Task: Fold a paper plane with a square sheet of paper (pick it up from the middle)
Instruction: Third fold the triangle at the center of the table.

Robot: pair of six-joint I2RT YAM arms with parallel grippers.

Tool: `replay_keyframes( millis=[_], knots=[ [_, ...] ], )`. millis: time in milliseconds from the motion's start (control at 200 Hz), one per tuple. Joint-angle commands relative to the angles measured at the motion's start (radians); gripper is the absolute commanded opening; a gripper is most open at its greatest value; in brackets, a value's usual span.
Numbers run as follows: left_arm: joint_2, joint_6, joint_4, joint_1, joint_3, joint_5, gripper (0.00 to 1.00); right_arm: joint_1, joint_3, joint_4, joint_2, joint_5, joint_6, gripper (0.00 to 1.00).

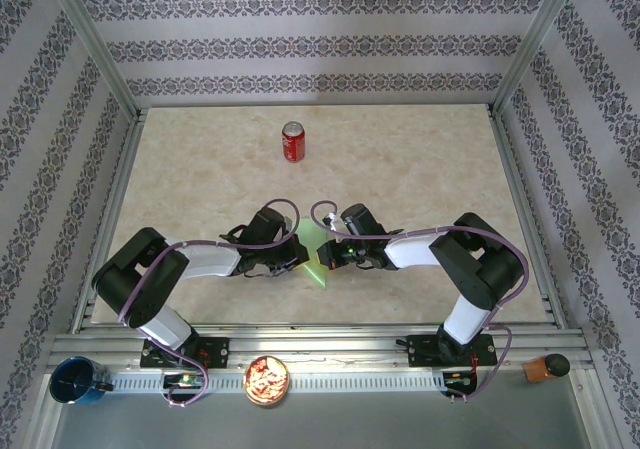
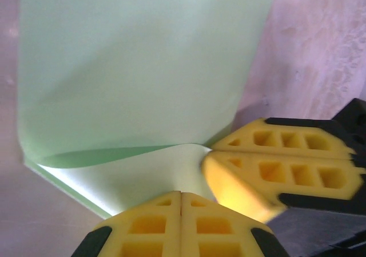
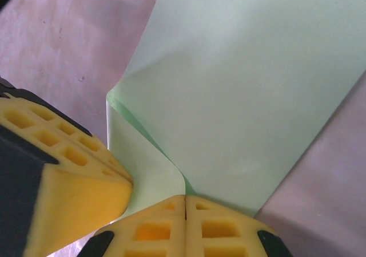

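Note:
The square sheet of paper [image 1: 322,269] is light green and lies at the table's middle, between the two arms. Part of it curls up into a raised fold [image 2: 143,171]. My left gripper [image 1: 298,254] comes in from the left and is shut, its yellow fingertips [image 2: 181,197] over the fold. My right gripper [image 1: 338,256] faces it from the right, also shut, with the paper's crease [image 3: 171,165] running into its closed tips [image 3: 185,200]. The two grippers almost touch. The right fingers [image 2: 274,171] show in the left wrist view and the left fingers [image 3: 68,182] in the right wrist view.
A red can [image 1: 293,141] stands upright at the back of the table. On the near rail sit a blue cup [image 1: 75,381], a bowl of snacks [image 1: 267,380] and a brown object [image 1: 547,367]. Patterned walls and metal posts enclose the table.

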State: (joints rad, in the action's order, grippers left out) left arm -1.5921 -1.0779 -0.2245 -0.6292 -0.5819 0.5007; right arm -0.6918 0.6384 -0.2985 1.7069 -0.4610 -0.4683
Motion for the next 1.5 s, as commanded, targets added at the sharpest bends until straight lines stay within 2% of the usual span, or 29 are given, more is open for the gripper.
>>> replay_keyframes(
  millis=[0, 380, 475, 570, 650, 779, 844, 1009, 1109, 1304, 1494],
  knots=[
    [-0.02, 0.034, 0.016, -0.014, 0.019, -0.026, 0.0, -0.011, -0.013, 0.027, 0.013, 0.035, 0.003, 0.0],
    [-0.039, 0.054, 0.031, -0.014, 0.039, -0.044, 0.0, -0.012, 0.004, 0.034, 0.005, 0.021, -0.011, 0.0],
    [-0.031, 0.055, 0.036, -0.013, 0.042, -0.051, 0.0, -0.009, 0.02, 0.038, -0.025, -0.005, -0.032, 0.07],
    [-0.025, 0.059, 0.04, -0.014, 0.048, -0.062, 0.0, 0.0, 0.031, 0.067, -0.087, 0.001, -0.055, 0.24],
    [-0.025, 0.061, 0.039, -0.013, 0.047, -0.063, 0.0, 0.02, 0.051, 0.177, -0.15, 0.052, -0.072, 0.34],
    [-0.026, 0.062, 0.035, -0.013, 0.047, -0.062, 0.0, 0.031, 0.036, 0.236, -0.242, 0.042, -0.132, 0.39],
    [-0.031, 0.059, 0.027, -0.013, 0.046, -0.061, 0.0, 0.019, 0.025, 0.234, -0.264, -0.007, -0.168, 0.37],
    [-0.037, 0.054, 0.013, -0.013, 0.048, -0.055, 0.0, -0.052, 0.011, 0.225, -0.263, -0.058, -0.253, 0.2],
    [-0.03, 0.054, 0.011, -0.013, 0.055, -0.057, 0.0, -0.095, 0.031, 0.241, -0.228, -0.066, -0.285, 0.13],
    [-0.022, 0.062, 0.014, -0.014, 0.057, -0.055, 0.0, -0.132, 0.087, 0.298, -0.139, -0.056, -0.301, 0.08],
    [-0.019, 0.061, 0.014, -0.014, 0.056, -0.053, 0.0, -0.135, 0.113, 0.317, -0.098, -0.054, -0.303, 0.08]
  ],
)
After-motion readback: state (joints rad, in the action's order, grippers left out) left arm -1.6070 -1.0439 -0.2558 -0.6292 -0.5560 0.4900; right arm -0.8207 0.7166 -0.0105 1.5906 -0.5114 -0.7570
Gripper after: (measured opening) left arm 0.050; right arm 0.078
